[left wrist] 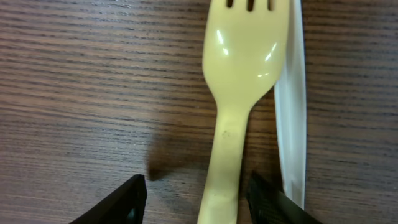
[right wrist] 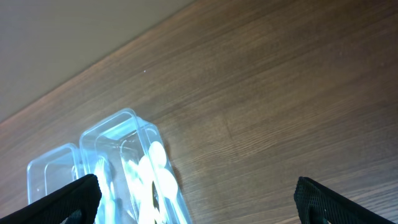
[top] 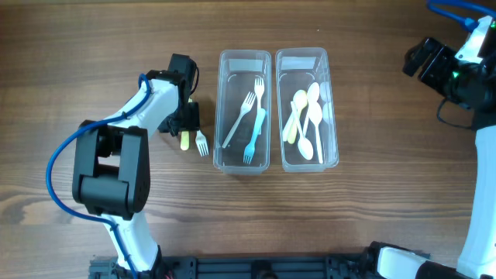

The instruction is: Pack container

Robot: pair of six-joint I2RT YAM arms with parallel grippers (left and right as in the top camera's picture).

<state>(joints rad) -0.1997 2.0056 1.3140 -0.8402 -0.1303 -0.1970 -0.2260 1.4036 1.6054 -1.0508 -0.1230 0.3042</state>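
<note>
Yellow fork [left wrist: 239, 68], on the table [left wrist: 81, 93] beside the fork tub [top: 231, 77], handle between the half-open fingers of your left end effector [left wrist: 198, 193]: risk that closing also pinches or drags the white fork [left wrist: 291, 124] just beside it; right end effector [right wrist: 196, 196] wide, empty.

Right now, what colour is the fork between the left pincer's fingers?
Pale yellow fork; the left wrist view shows it best.

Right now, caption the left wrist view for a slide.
Open left gripper straddling a pale yellow plastic fork beside a white utensil handle.
</note>
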